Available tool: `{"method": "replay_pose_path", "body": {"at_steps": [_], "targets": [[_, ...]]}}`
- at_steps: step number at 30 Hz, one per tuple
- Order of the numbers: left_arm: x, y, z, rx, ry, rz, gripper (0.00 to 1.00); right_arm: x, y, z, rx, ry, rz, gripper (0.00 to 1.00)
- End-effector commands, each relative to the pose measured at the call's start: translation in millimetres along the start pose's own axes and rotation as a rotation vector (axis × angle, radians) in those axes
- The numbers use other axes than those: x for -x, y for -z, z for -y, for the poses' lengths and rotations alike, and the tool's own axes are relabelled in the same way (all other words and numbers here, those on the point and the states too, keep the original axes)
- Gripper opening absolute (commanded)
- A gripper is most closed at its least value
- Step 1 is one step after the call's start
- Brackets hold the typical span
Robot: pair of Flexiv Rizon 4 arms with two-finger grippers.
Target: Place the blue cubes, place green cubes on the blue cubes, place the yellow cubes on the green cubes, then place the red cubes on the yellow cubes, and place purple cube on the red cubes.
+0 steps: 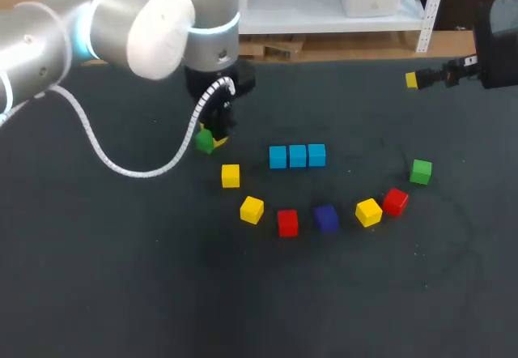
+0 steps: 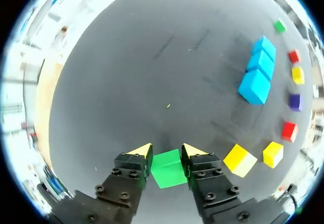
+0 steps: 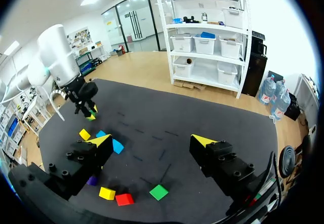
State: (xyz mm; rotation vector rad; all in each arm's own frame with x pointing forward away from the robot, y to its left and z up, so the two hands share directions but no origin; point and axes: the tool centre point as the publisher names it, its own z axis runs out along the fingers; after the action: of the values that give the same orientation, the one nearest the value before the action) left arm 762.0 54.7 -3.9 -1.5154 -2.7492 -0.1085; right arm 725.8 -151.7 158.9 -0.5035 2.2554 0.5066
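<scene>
My left gripper (image 2: 167, 152) is shut on a green cube (image 2: 169, 169), a yellow-tipped finger against each side; the cube (image 1: 203, 140) shows under the gripper (image 1: 214, 136) left of the row. Three blue cubes (image 1: 297, 156) (image 2: 257, 72) stand side by side mid-table, ahead and to the side of the fingers. In front of them lies an arc of loose cubes: yellow (image 1: 231, 176), yellow (image 1: 252, 210), red (image 1: 287, 223), purple (image 1: 326, 218), yellow (image 1: 368, 211), red (image 1: 395, 202) and green (image 1: 421, 172). My right gripper (image 3: 152, 141) hangs open and empty high over the table's far right (image 1: 417, 78).
The dark table mat (image 1: 121, 277) is bare in front of the cube arc and along the left. My left arm (image 1: 97, 26), with its white cable (image 1: 97, 143), crosses the far left corner. The nearest yellow cube (image 2: 240, 159) lies close beside the left fingers.
</scene>
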Motion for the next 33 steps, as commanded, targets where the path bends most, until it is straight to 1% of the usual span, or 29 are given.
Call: {"method": "replay_pose_path", "body": {"at_steps": [1, 2, 3, 4, 6, 9, 11, 15, 17, 18, 20, 21, 23, 26, 31, 32, 33], "targets": [[11.4, -5, -0.2, -0.009, -0.102, 0.015, 0.16, 0, 1, -2, -0.007, 0.000, 0.000, 1.00], [12.5, -3, 0.9, -0.012, -0.114, 0.022, 0.62, 0, 1, -2, -0.007, 0.000, 0.000, 1.00], [13.2, 1, 1.8, -0.026, -0.116, 0.032, 1.00, 0, 1, -2, -0.007, 0.000, 0.000, 1.00], [13.5, 5, 1.8, -0.039, -0.113, 0.046, 1.00, 0, 1, -2, -0.007, 0.000, 0.000, 1.00], [11.0, 13, -0.7, -0.060, -0.079, 0.059, 1.00, 0, 1, -2, -0.007, 0.000, 0.000, 1.00], [0.6, 25, -9.5, -0.066, 0.000, 0.077, 1.00, 0, 1, -2, -0.007, 0.000, 0.000, 1.00], [-6.5, 28, -15.5, -0.057, 0.061, 0.067, 1.00, 0, 1, -2, -0.007, 0.000, 0.000, 1.00], [-13.4, 21, -17.3, -0.057, 0.126, 0.051, 1.00, 0, 1, -2, -0.007, 0.000, 0.000, 1.00], [-12.0, 17, -15.4, -0.062, 0.161, 0.049, 1.00, 0, 1, -2, -0.007, 0.000, 0.000, 1.00], [-9.2, 14, -13.4, -0.078, 0.188, 0.055, 1.00, 0, 1, -2, -0.007, 0.000, 0.000, 1.00], [-2.7, 7, -7.2, -0.084, 0.191, 0.057, 1.00, 0, 1, -2, -0.007, 0.000, 0.000, 1.00], [-0.3, 6, -5.8, -0.083, 0.203, 0.058, 1.00, 0, 1, -2, -0.007, 0.000, 0.000, 1.00], [3.2, 3, -3.6, -0.093, 0.196, 0.059, 1.00, 0, 1, -2, -0.007, 0.000, 0.000, 1.00], [5.0, 0, -3.9, -0.092, 0.197, 0.057, 1.00, 0, 1, -2, -0.007, 0.000, 0.000, 1.00], [2.5, 0, -10.7, -0.070, 0.222, 0.060, 1.00, 0, 1, -2, -0.007, 0.000, 0.000, 1.00], [1.7, 0, -11.9, -0.067, 0.229, 0.059, 0.95, 0, 1, -2, -0.007, 0.000, 0.000, 1.00], [0.9, 0, -13.2, -0.065, 0.231, 0.057, 0.74, 0, 1, -2, -0.007, 0.000, 0.000, 1.00]]}}
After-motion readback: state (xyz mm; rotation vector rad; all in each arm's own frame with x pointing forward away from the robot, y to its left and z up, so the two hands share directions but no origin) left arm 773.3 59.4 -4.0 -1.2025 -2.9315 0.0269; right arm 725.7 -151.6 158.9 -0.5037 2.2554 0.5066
